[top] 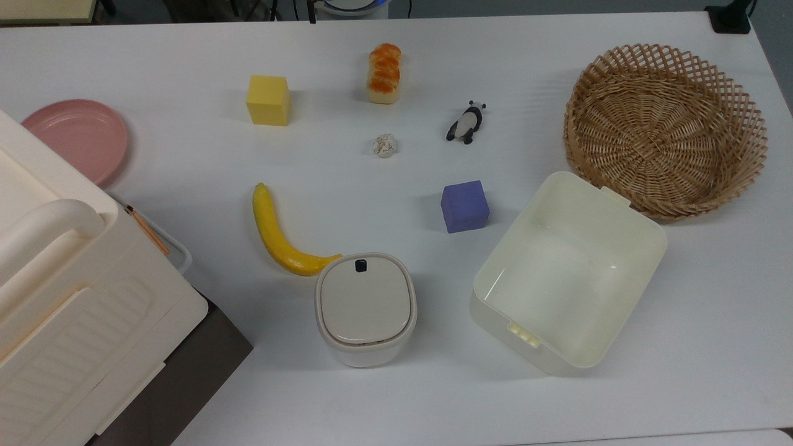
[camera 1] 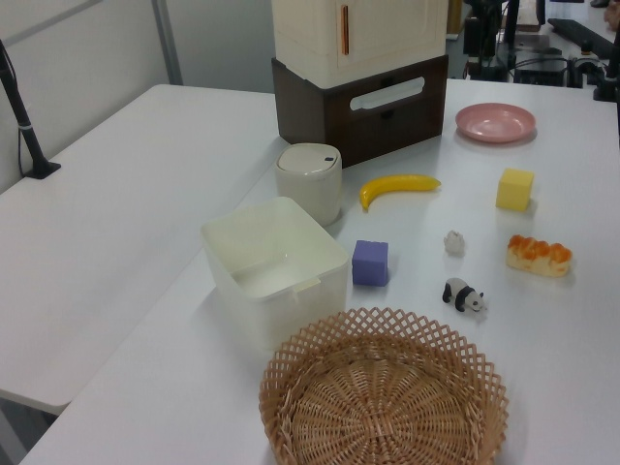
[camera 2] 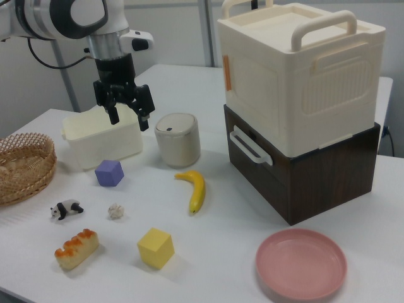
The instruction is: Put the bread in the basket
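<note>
The small oblong toy bread with the glossy orange-brown braided top was lying flat on the white bench, close to the bench edge at the top of the top view, well apart from the big round tan wicker basket over by the corner. The robot's black gripper hung up in the air with its jaws spread and nothing between them, in the right view in front of the cream square plastic tub. A little panda figure stood between the bread and basket.

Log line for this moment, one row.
gripper open, high above table | bread on table, untouched | basket empty | phase: pre-approach
</note>
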